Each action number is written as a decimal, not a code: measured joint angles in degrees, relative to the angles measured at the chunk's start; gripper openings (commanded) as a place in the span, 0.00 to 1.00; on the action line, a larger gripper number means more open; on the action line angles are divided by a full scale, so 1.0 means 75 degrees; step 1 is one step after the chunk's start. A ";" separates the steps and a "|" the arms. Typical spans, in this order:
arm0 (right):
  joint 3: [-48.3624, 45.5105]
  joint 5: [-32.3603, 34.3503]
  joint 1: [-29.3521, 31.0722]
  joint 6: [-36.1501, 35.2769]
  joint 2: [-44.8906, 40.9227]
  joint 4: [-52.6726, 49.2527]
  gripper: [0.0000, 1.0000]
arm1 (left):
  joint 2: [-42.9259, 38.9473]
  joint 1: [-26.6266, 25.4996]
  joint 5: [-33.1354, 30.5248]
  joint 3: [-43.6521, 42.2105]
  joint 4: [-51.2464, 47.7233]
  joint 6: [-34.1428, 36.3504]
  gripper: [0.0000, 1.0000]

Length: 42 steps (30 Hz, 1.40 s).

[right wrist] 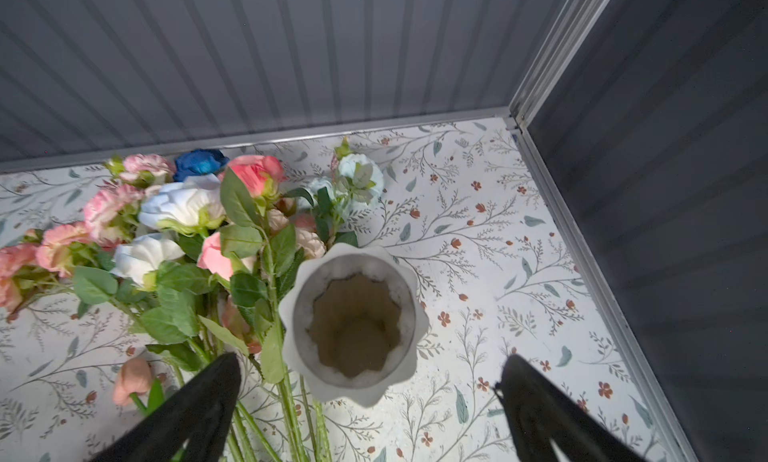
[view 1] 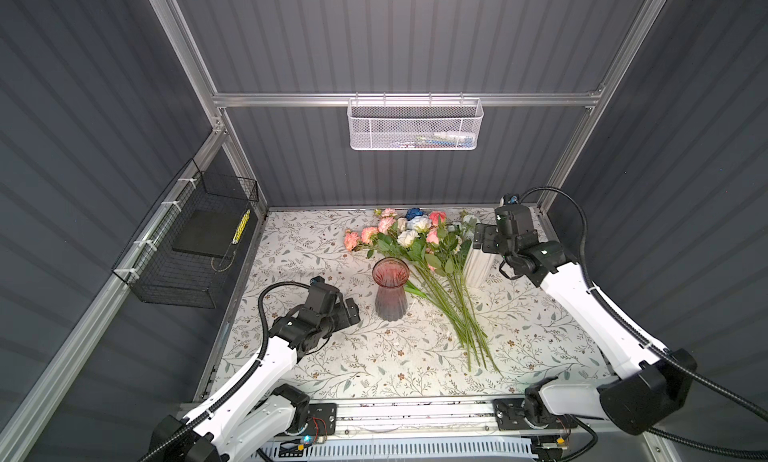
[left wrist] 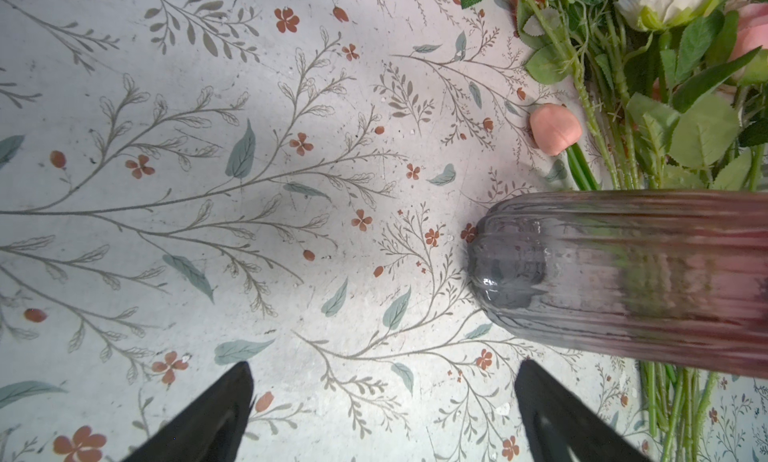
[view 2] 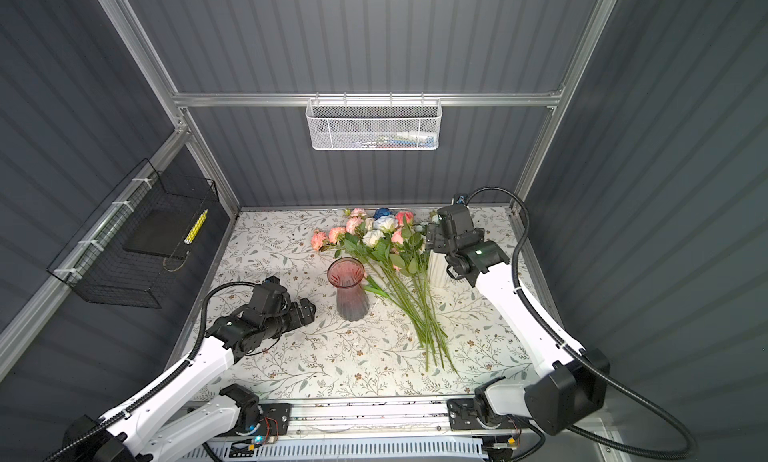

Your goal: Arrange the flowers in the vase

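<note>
The flowers (view 1: 432, 273) lie flat, heads toward the back wall (view 1: 395, 169), stems running forward and slightly rightward; left gripper (left wrist: 382, 397) and right gripper (right wrist: 370, 397) both stand spread, holding nothing.

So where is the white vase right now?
In both top views the white vase stands back right, beside the flowers, under the right pincer.
</note>
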 measured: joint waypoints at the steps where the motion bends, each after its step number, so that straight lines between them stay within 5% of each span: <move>1: 0.0012 -0.0041 -0.0052 -0.0003 0.0140 -0.0009 0.99 | 0.0000 0.0000 0.0000 0.0000 0.0000 0.0000 0.99; 9: 0.0300 -0.0219 -0.0175 -0.0006 0.0953 -0.0029 0.98 | -0.0003 0.0000 -0.0006 0.0000 -0.0012 0.0003 0.99; 17: 0.0347 -0.0291 -0.0382 -0.0125 0.1026 0.0006 0.57 | -0.0003 0.0000 -0.0038 0.0000 -0.0082 0.0020 0.99; 25: 0.0227 -0.0379 -0.0912 -0.0184 0.0813 -0.0152 0.49 | -0.0003 0.0000 -0.0044 0.0000 -0.0096 0.0026 1.00; 33: 0.0230 -0.0527 -0.1990 -0.0259 0.0755 -0.0318 0.57 | -0.0041 0.0000 -0.0041 0.0000 -0.0105 0.0026 0.99; 37: 0.0239 -0.0702 -0.2235 -0.0192 0.0781 -0.0242 0.94 | -0.0067 0.0000 -0.0044 0.0000 -0.0137 0.0029 0.99; 42: 0.0242 -0.1061 -0.2238 -0.0117 0.0740 -0.0178 0.98 | -0.0119 0.0000 -0.0044 0.0003 -0.0192 0.0029 0.99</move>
